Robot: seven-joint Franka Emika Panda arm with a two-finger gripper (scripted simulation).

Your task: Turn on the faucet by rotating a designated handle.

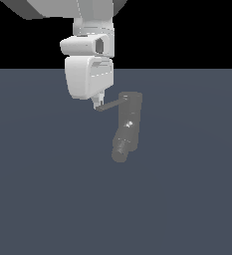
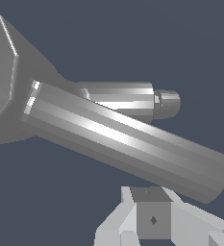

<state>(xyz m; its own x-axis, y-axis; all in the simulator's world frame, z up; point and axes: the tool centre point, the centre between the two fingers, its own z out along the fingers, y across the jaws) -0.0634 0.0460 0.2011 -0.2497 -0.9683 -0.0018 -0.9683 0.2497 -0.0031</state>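
The faucet (image 1: 130, 112) is a dull gray upright cylinder with an angled spout (image 1: 121, 145) at its lower end. The handle (image 1: 111, 104) is a thin dark rod sticking out from the cylinder's top toward the exterior view's left. My gripper (image 1: 98, 103) hangs from the white arm, with its tips right at the handle's free end. In the wrist view the handle (image 2: 123, 137) fills the middle as a thick shiny rod. The spout (image 2: 132, 98) lies behind it and the faucet body (image 2: 3, 81) is at the edge. My gripper (image 2: 152, 217) sits just beside the rod, fingers together, holding nothing.
The flat gray-blue floor (image 1: 187, 199) lies all around the faucet. The white arm's wrist housing (image 1: 87, 74) stands directly above the handle's free end.
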